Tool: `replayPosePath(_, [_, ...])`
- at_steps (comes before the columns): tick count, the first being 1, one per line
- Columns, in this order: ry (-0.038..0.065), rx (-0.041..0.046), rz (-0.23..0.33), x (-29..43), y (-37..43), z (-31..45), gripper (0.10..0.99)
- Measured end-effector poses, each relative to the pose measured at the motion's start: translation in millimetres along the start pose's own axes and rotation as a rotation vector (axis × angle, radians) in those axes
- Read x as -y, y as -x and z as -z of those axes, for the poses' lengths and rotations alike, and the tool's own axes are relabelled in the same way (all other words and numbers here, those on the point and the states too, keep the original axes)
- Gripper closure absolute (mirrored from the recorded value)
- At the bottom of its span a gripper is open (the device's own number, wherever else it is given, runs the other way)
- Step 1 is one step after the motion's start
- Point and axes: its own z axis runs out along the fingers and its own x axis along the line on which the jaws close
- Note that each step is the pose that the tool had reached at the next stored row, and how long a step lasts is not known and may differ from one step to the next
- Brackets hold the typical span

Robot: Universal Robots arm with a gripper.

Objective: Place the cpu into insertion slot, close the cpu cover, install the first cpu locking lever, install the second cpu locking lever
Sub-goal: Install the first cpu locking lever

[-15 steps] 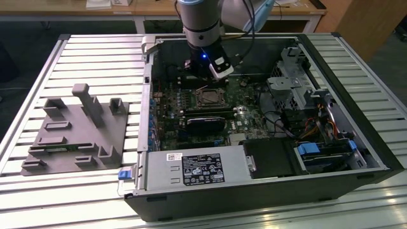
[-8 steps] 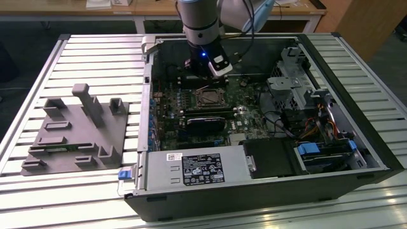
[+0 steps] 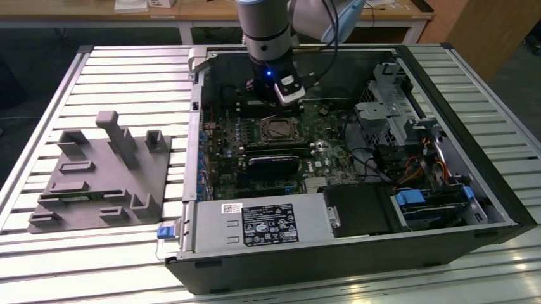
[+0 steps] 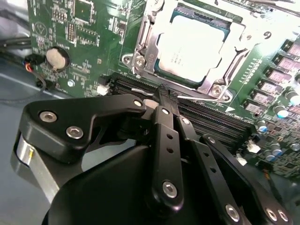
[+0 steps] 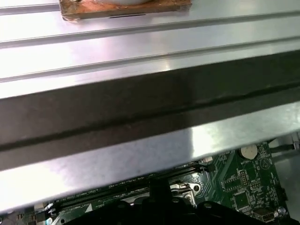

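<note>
Cpu [image 4: 192, 47] seated in insertion slot [image 3: 277, 130]; cpu cover [image 4: 236, 37] down over it, keeping chip flat. Claw [image 4: 162, 96] narrow, fingers together, tip at thin locking lever [image 4: 199, 97] along socket edge, likely to press it; gripping or pushing unclear.

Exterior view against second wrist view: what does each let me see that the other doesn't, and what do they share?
Exterior view: the whole open computer case on a slatted table, a grey moulded block at the exterior view's left, and the arm hanging over the case's inside. Second wrist view: the cpu seated under the cpu cover, a round coin battery, and the black tool, fingers together, its tip at a thin metal lever. Both views: the green board and the insertion slot.
</note>
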Motion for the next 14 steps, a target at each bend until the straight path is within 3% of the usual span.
replayPosePath(7, [-0.007,0.0065,-0.034,-5.3,-1.9,-2.7,0.980])
replayPosePath(14, [-0.012,0.0107,-0.045,-5.4,-2.2,-4.1,0.980])
